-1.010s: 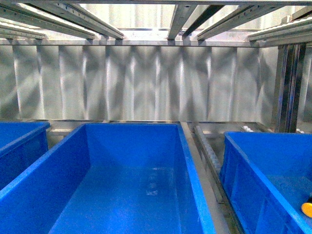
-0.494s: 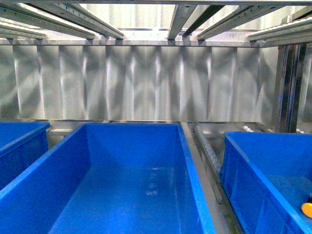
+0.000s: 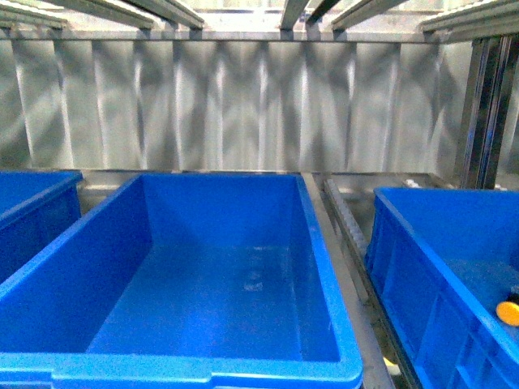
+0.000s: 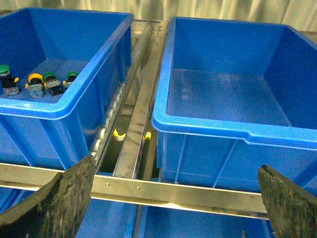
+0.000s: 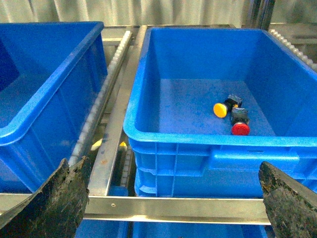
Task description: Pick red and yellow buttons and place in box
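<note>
Front camera now tilted lower, both grippers [image 4: 176, 198] [image 5: 173, 198] spread wide, one red button [image 5: 240, 128], one yellow button [image 5: 220, 109], perhaps three blue bins [image 3: 340, 356].

Claw fingers [image 4: 54, 203] — dark, rough, worn

Three blue bins show in the front view: a left bin [image 3: 36, 207], a middle bin [image 3: 324, 267] and a right bin [image 3: 422, 267]. The right bin holds two buttons, one yellow button [image 5: 221, 109] and one red button [image 5: 240, 128]. The left bin holds four buttons: three green-capped buttons [image 4: 4, 71] and one yellow-capped button [image 4: 34, 79].
</note>
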You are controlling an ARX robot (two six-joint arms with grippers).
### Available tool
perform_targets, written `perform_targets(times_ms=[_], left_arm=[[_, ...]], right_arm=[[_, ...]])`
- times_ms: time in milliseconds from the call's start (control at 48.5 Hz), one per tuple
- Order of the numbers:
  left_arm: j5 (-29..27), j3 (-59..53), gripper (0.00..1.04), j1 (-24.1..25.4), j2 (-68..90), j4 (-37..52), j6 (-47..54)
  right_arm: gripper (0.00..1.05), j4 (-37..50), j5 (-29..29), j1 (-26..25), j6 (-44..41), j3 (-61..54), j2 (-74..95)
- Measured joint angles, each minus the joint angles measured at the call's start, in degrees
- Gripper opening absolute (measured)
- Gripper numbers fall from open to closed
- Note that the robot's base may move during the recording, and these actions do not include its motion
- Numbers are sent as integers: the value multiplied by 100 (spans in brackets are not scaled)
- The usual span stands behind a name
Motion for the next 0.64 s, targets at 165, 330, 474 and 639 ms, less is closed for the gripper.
perform_targets(times_ms=[165,330,474,639], left_arm=[[0,0,97,0,0,0,0],[0,0,97,0,0,0,0],[0,0,97,0,0,0,0],[0,0,97,0,0,0,0]], right_arm=[[98,0,0,0,-2,0,0],[98,0,-2,0,0,0,0],[98,0,-2,0,0,0,0],[98,0,0,0,0,0,0]])
